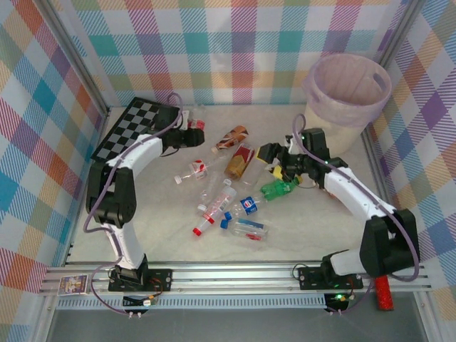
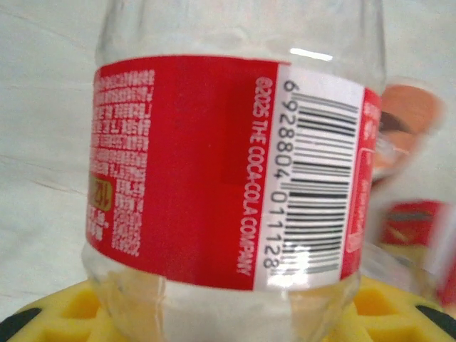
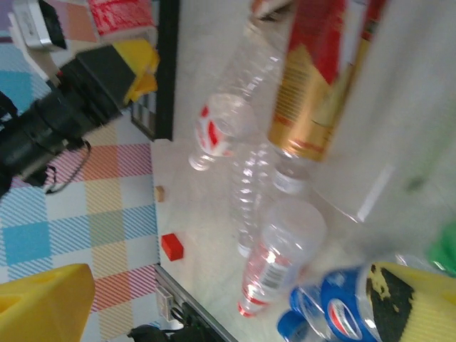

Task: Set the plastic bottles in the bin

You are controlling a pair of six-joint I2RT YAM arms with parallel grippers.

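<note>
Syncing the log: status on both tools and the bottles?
Left tool around red-label bottle, grip unconfirmed. Right tool open above bottle pile. Nothing blocking the bin.

Robot lab enclosure: checked cloth walls [image 1: 242, 50], aluminium rail [image 1: 235, 273] along the white table [image 1: 299, 242].

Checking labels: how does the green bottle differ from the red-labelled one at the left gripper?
The green bottle is green; the red-labelled bottle is clear with a red wrap. The green bottle lies near the right gripper; the red-labelled bottle sits between the yellow fingers of the left gripper. Both are outside the bin.
</note>
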